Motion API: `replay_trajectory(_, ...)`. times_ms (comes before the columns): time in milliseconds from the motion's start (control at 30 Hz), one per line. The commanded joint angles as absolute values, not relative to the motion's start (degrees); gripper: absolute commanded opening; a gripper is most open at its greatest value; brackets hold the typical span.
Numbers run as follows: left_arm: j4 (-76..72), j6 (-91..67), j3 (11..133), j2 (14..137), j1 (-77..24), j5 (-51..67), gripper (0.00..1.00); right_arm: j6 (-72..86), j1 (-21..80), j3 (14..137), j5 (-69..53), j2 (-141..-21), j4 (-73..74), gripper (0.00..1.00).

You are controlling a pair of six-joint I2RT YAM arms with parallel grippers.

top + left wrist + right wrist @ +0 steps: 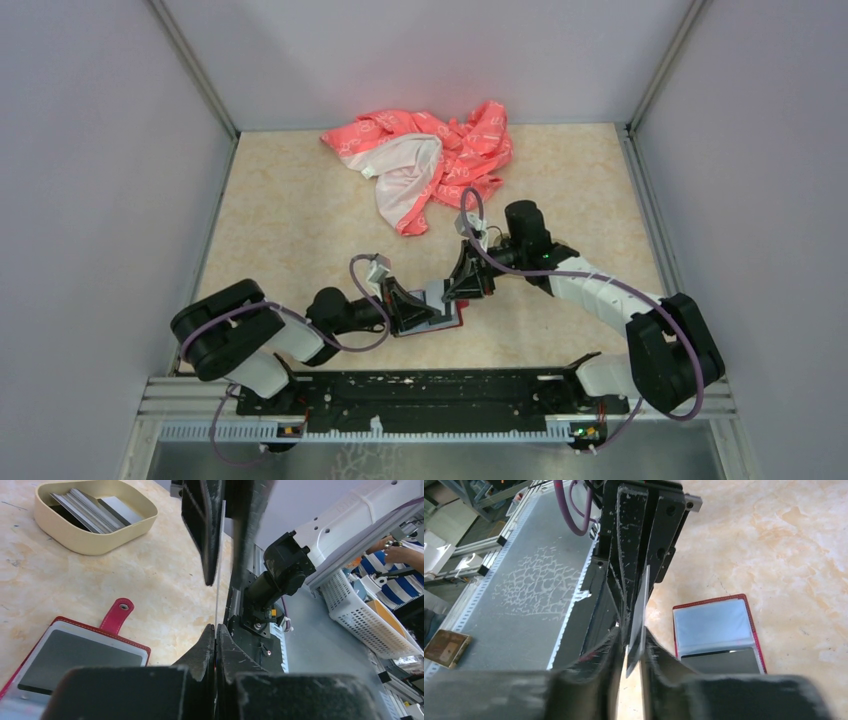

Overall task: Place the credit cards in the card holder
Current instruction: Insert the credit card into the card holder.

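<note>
We're reading this as a mid-air regrasp. The card (640,605) is standing edge-on, with the left gripper pinching one end and the right one opening at the other.

- L gripper (215,630): fingers are closing almost tip to tip, with only the card's thickness between them.
- R gripper (634,632): it's opening, letting go of the other end of the card. Tips are blurred in the R wrist view, so we're judging contact, not confirming it.

The card holder (716,625) is lying open and flat on the table (290,220), just beside and below both grippers, pockets facing up. One face is showing a dark rectangle, poss. a card already in; we can't tell. The spare cards (87,510) are sitting in the beige tray (75,542), well apart from the holder. The pink cloth (430,160) is at the far side, not involved.

How we're thinking the step should go (judgement):
- Only one gripper should be letting go, and only once the other's pinch is firm near a short end, leaving most of the card free to enter.
- We're wanting the card tilted shallow, its leading edge square to the pocket mouth, and slid in rather than pushed down.
- Nothing is pinning the holder, so it may skate. The freed gripper should prob. be pressing on the other face.
</note>
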State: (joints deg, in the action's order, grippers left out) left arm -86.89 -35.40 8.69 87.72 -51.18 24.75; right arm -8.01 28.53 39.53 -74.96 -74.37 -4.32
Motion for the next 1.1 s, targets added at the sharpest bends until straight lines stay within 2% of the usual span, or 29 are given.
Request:
replay_trajectory(0,-102.2,-35.5,7.6,86.1,-48.7,26.8,0.0,-11.6,29.5,42.6,-74.5,-73.1,-1.3,0.29)
replay_trajectory(67,-99.1,-37.1,7.1,85.0,-46.3,29.2,0.0,-15.3,29.5,44.1,-72.8,-72.6,3.7,0.4)
replay_trajectory(200,-86.8,-37.2,8.6,81.3,-42.9,34.6,0.0,-16.6,29.0,44.8,-71.8,-71.3,6.2,0.43)
replay_trajectory(367,-67.1,-31.4,13.4,76.7,-42.6,40.4,0.0,-13.1,28.8,44.3,-70.3,-71.2,3.5,0.44)
replay_trajectory(700,-42.6,-20.3,20.6,71.3,-42.5,42.6,0.0,-12.2,28.7,44.5,-71.1,-71.4,3.5,0.43)
replay_trajectory(1067,-25.7,-12.4,26.1,69.7,-41.9,43.1,0.0,-12.2,28.1,44.9,-71.2,-71.3,4.0,0.35)
